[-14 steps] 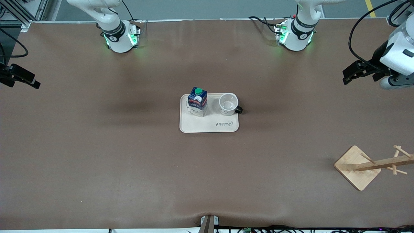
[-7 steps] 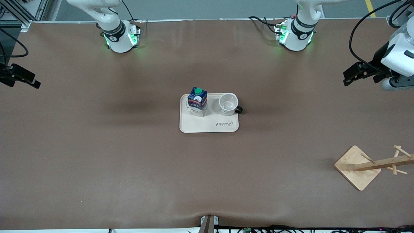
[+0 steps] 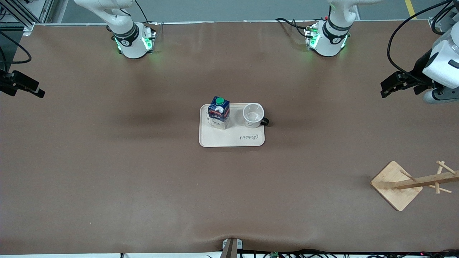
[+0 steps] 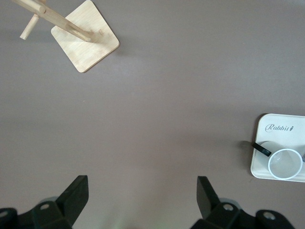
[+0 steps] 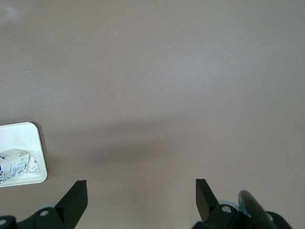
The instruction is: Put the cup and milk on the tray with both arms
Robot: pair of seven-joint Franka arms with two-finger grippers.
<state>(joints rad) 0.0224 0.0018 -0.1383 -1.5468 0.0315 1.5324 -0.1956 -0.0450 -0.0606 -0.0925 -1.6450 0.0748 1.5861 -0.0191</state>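
The cream tray (image 3: 233, 141) lies in the middle of the table. The dark blue milk carton (image 3: 219, 111) with its green cap stands upright on it toward the right arm's end. The white cup (image 3: 253, 115) stands upright on it toward the left arm's end, its black handle over the tray's edge. My left gripper (image 3: 386, 87) is open and empty, over bare table at the left arm's end; its wrist view (image 4: 142, 183) shows the cup (image 4: 285, 163) and tray (image 4: 281, 129). My right gripper (image 3: 36, 92) is open and empty at the right arm's end; its wrist view (image 5: 141, 187) shows the milk (image 5: 13, 164).
A wooden peg rack on a square base (image 3: 394, 184) stands near the left arm's end, nearer to the front camera than the tray; it also shows in the left wrist view (image 4: 86, 42). The brown table (image 3: 143, 179) surrounds the tray.
The left arm's wrist has drifted slightly toward the front camera. The right arm, tray, milk and cup have not moved.
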